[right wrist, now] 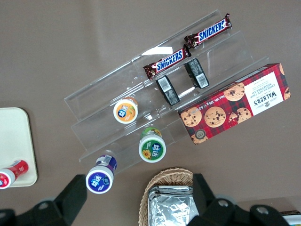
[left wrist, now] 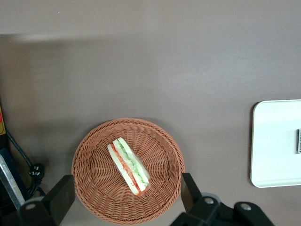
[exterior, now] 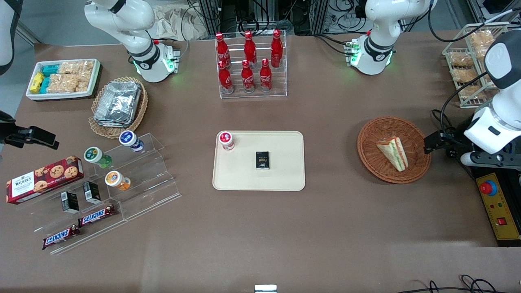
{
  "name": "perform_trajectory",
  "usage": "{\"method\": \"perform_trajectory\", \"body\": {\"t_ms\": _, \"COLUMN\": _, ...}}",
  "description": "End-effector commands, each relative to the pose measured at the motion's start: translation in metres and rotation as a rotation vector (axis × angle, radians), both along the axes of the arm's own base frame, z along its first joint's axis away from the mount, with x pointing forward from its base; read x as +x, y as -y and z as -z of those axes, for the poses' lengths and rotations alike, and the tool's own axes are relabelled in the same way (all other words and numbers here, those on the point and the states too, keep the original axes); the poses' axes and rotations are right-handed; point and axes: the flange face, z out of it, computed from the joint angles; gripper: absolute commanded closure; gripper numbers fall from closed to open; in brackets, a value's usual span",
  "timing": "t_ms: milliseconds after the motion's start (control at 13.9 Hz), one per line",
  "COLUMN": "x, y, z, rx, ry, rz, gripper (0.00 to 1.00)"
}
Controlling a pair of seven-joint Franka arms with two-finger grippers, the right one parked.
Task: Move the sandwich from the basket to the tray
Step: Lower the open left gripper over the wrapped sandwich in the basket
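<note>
**While pincer hangs open, sandwich sits in basket**

As the wrist cam looks straight down, the left gripper hovers above the reddish-brown wicker basket. Its two black fingers are spread wide apart, one on either side of the basket, w/ nothing btwn them. In the front view the gripper is at mid-height of the frame, just beside the basket rim toward the working arm's end.

The sandwich is a triangular wedge lying in the basket near its ctr. Green and orange-red filling stripes show along the cut edge. It's apart from both fingers.

The cream-beige tray sits at ctr of the front frame, well apart from the basket. On it are a red-lidded small bottle standing at the corner farther from the cam, toward the parked arm's end, and a small black box near the middle.

Upper middle of frame: a clear rack of red Coca-Cola bottles.

Toward the parked arm's end:
- tan wicker basket w/ foil packs
- white bin of snack pkts
- clear stepped stand w/ small jars
- Walker's cookie box
- Snickers bars

Nearer the cam than the basket, at the working arm's end, there's a yellow e-stop box.
</note>
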Motion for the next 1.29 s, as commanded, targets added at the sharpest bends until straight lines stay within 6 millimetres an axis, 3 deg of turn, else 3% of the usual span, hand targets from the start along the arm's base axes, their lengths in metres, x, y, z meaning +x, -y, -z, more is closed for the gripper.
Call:
{"method": "perform_trajectory", "body": {"t_ms": 0, "x": 0.002, "y": -0.003, "z": -0.003, "rx": 0.023, "ry": -0.006, "rz": 0.019, "gripper": 0.01}}
{"method": "perform_trajectory", "body": {"t_ms": 216, "x": 0.001, "y": -0.005, "z": 0.005, "rx": 0.047, "ry": -0.038, "rz": 0.05, "gripper": 0.0}}
{"method": "perform_trajectory", "body": {"t_ms": 360, "x": -0.004, "y": -0.003, "z": 0.02, "rx": 0.041, "ry": -0.084, "rz": 0.02, "gripper": 0.0}}
{"method": "perform_trajectory", "body": {"t_ms": 504, "x": -0.011, "y": -0.003, "z": 0.029, "rx": 0.036, "ry": -0.116, "rz": -0.225, "gripper": 0.0}}
{"method": "perform_trajectory", "body": {"t_ms": 791, "x": -0.032, "y": -0.004, "z": 0.065, "rx": 0.054, "ry": -0.139, "rz": -0.398, "gripper": 0.0}}
{"method": "perform_trajectory", "body": {"t_ms": 1007, "x": -0.056, "y": -0.022, "z": 0.1, "rx": 0.061, "ry": -0.116, "rz": -0.436, "gripper": 0.0}}
{"method": "perform_trajectory", "body": {"t_ms": 1223, "x": -0.079, "y": -0.023, "z": 0.137, "rx": 0.063, "ry": -0.076, "rz": -0.439, "gripper": 0.0}}
